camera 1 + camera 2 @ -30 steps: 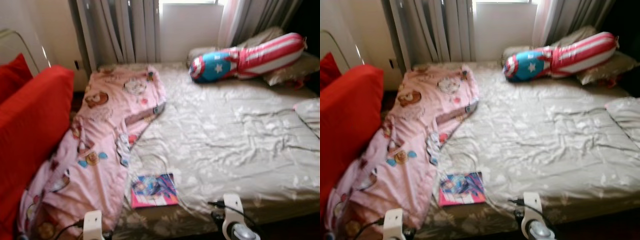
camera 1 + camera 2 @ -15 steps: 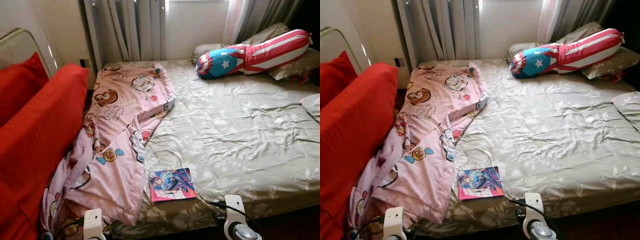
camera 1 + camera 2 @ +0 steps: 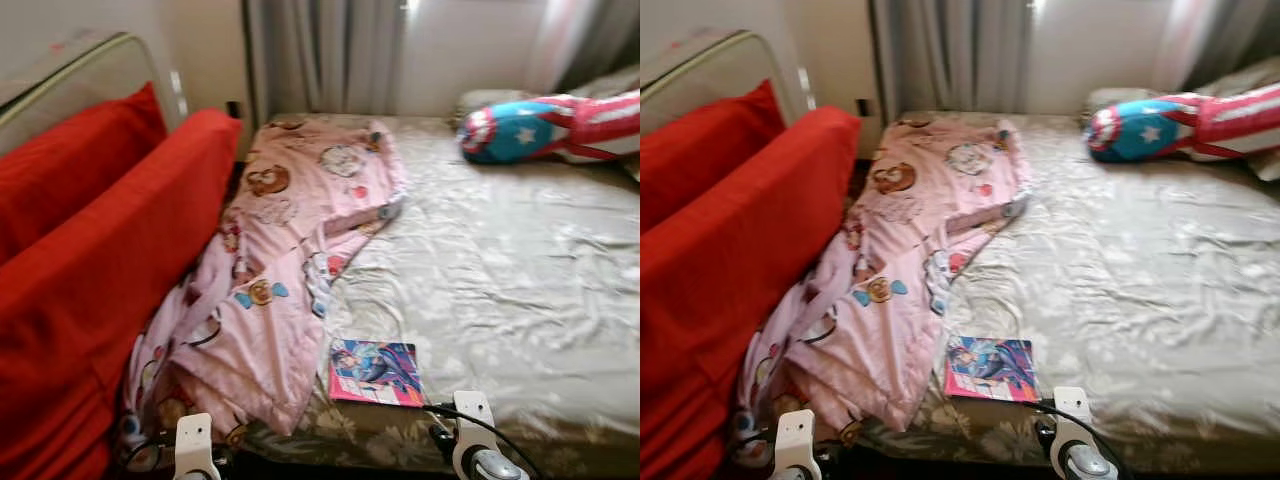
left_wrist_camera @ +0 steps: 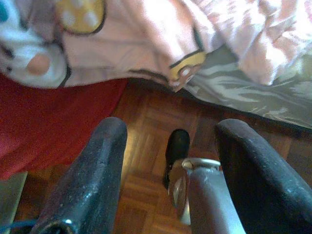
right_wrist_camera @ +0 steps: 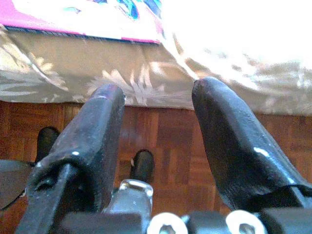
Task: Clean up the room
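A pink cartoon-print blanket [image 3: 290,260] lies crumpled along the left side of the bed [image 3: 520,270] and hangs over its near edge. A colourful book [image 3: 375,371] rests flat near the bed's front edge, right of the blanket. A star-and-stripes bolster [image 3: 545,128] lies at the bed's far right. Both arms hang low at the bed's foot. My left gripper [image 4: 168,161] is open above the wood floor, just under the blanket's hem [image 4: 161,44]. My right gripper [image 5: 158,122] is open below the bed edge, with the book [image 5: 83,17] just beyond.
A red sofa [image 3: 90,290] with red cushions stands close on the left, leaving a narrow gap to the bed. Grey curtains [image 3: 320,55] and a bright window are behind the bed. Dark parquet floor [image 5: 161,131] runs under the bed's edge.
The whole picture has slid to the right as the camera turned left; more of the red sofa shows now. Nothing on the bed has moved and both grippers stay open.
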